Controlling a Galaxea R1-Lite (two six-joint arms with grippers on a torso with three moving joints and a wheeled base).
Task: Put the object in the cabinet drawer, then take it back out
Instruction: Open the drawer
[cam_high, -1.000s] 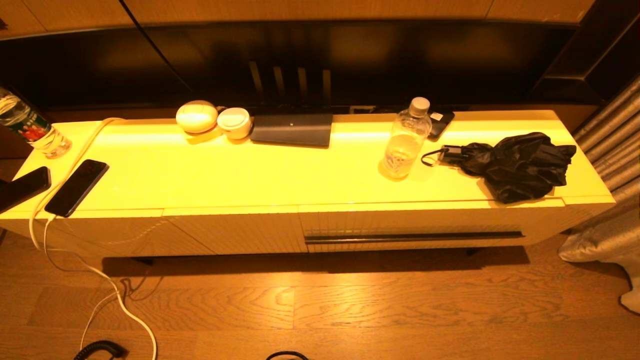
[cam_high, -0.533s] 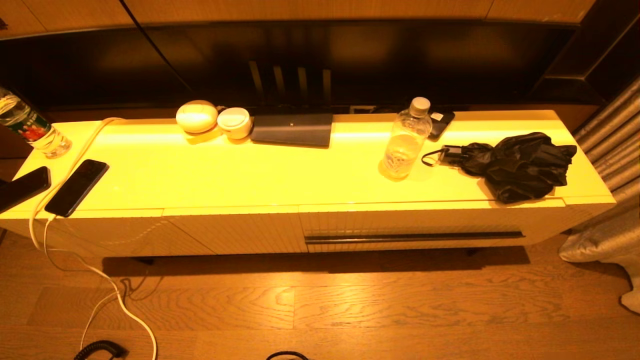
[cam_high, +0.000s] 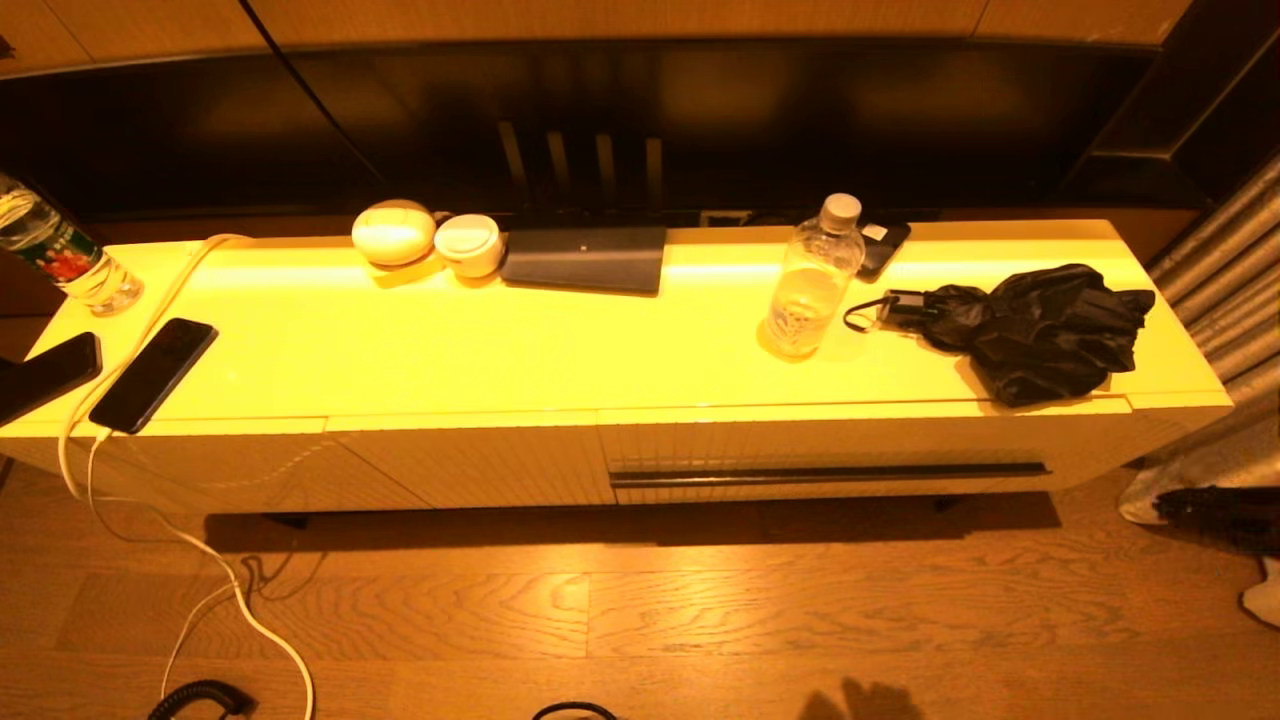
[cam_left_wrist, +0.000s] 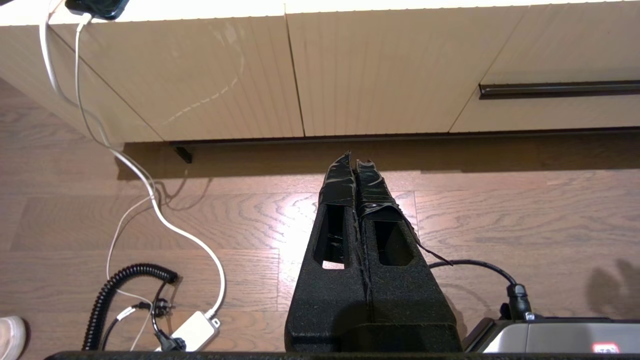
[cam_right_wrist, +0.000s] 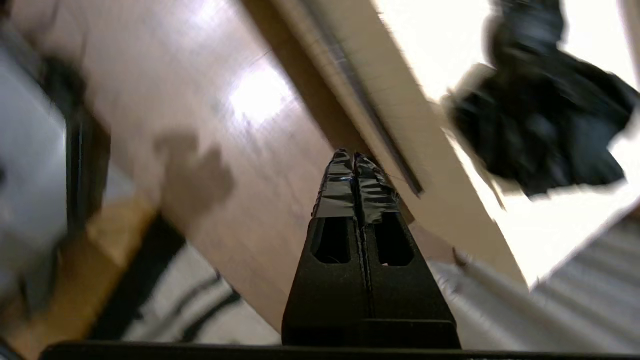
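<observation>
Right claw (cam_right_wrist: 354, 159) pressed together, near cabinet drawer (cam_right_wrist: 380, 135)

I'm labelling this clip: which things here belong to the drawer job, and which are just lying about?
Job: cabinet drawer, closed; right end effector, shut, by the cabinet's right end; left end effector, shut, over the floor.

Lying about, untouched: water bottle, black umbrella, phone. Which is the object to stow, I cannot tell.

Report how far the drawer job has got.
Nothing looks done: the drawer is closed. Neither hand holds anything; the left hand is shut above the floor, the right hand shut near the cabinet's right end. Opening, loading and retrieving an object all remain.
</observation>
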